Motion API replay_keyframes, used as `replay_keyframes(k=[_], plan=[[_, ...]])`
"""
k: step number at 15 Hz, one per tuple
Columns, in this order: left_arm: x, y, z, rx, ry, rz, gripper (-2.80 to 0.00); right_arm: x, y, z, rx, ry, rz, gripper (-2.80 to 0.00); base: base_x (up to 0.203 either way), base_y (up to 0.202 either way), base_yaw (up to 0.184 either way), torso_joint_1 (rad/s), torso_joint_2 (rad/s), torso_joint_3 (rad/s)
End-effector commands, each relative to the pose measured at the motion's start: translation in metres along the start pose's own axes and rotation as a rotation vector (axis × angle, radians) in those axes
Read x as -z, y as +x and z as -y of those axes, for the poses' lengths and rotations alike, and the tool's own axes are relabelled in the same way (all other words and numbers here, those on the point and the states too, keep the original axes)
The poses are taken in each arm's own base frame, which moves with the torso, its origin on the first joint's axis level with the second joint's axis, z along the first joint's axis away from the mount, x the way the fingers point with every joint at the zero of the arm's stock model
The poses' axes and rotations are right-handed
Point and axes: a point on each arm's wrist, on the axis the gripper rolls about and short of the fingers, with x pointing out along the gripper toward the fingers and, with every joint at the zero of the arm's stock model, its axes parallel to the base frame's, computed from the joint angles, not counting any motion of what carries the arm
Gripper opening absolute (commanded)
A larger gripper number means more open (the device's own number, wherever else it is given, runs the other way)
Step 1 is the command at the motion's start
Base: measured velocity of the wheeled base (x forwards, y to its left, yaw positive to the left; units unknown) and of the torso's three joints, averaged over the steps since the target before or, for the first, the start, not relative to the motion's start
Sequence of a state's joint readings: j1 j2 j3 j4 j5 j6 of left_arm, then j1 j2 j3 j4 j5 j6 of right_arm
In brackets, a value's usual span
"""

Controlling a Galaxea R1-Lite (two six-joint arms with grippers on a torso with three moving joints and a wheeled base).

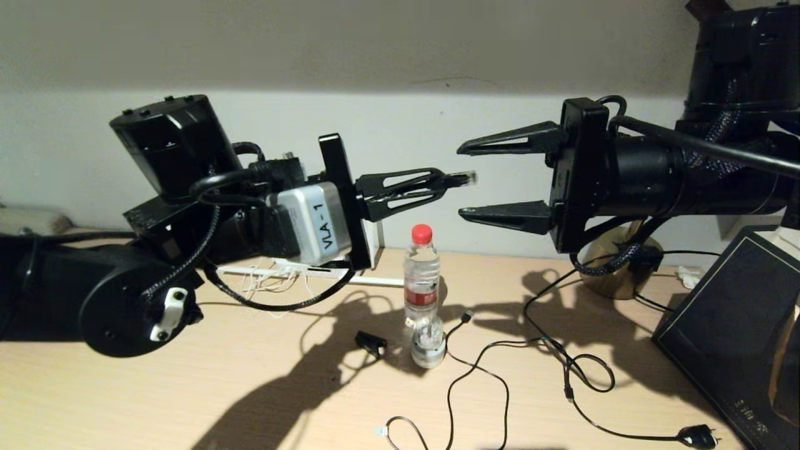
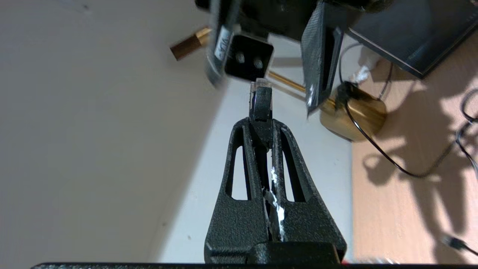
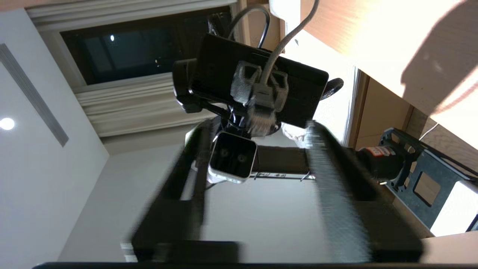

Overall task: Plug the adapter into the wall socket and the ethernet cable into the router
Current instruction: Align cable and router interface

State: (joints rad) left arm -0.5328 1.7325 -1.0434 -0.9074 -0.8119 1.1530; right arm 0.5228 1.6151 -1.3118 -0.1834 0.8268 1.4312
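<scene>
The ethernet cable's clear clip plug (image 1: 464, 179) is held up in the air over the desk. My left gripper (image 1: 441, 182) is shut on it, and the plug sticks out past the fingertips. In the left wrist view the plug (image 2: 261, 100) points away from the left gripper (image 2: 261, 126). Facing it from the right, my right gripper (image 1: 461, 182) is open, one finger above and one below the plug tip, touching nothing. The right wrist view shows the plug (image 3: 262, 120) just beyond my right gripper (image 3: 257, 129). A white piece of the router (image 1: 374, 242) shows behind my left wrist. The adapter and wall socket are out of view.
A water bottle (image 1: 422, 294) with a red cap stands mid-desk under the grippers. Loose black cables (image 1: 500, 369) and a pronged plug (image 1: 697, 435) lie at the front right. A gold lamp base (image 1: 615, 278) and a black box (image 1: 728, 331) stand right. The wall is close behind.
</scene>
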Motion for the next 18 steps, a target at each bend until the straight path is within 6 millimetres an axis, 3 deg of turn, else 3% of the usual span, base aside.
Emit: replay_keyframes(k=[1,4,6,9,10,12,15,18], plan=[[0.001,-0.021,-0.003,-0.01,-0.009,-0.051,-2.8,-0.005,-0.016,-0.007,-0.018,-0.009,0.048,0.0,0.0,0.0,0.0,0.0,0.0,0.0],[0.013,-0.061,-0.014,-0.071,-0.199,-0.184,-2.8,0.001,-0.067,-0.031,-0.067,-0.112,0.196,0.0,0.0,0.0,0.0,0.0,0.0,0.0],[0.013,-0.08,-0.026,-0.182,-0.383,-0.294,-2.8,0.02,-0.095,-0.04,-0.063,-0.313,0.297,0.0,0.0,0.0,0.0,0.0,0.0,0.0],[-0.001,-0.093,-0.032,-0.341,-0.778,-0.425,-2.8,0.045,-0.116,-0.023,0.163,-0.727,0.535,0.0,0.0,0.0,0.0,0.0,0.0,0.0],[-0.012,-0.099,-0.036,-0.389,-0.906,-0.459,-2.8,0.051,-0.121,-0.009,0.313,-0.853,0.622,-2.8,0.0,0.0,0.0,0.0,0.0,0.0],[-0.033,-0.11,-0.038,-0.429,-1.146,-0.527,-2.8,0.075,-0.136,0.013,0.521,-0.975,0.73,-2.8,0.0,0.0,0.0,0.0,0.0,0.0],[-0.048,-0.117,-0.039,-0.504,-1.318,-0.557,-2.8,0.117,-0.158,0.029,0.563,-1.032,0.795,-2.8,0.0,0.0,0.0,0.0,0.0,0.0],[-0.067,-0.128,-0.026,-0.54,-1.424,-0.546,-2.8,0.171,-0.186,0.045,0.579,-1.032,0.853,-2.8,0.0,0.0,0.0,0.0,0.0,0.0]])
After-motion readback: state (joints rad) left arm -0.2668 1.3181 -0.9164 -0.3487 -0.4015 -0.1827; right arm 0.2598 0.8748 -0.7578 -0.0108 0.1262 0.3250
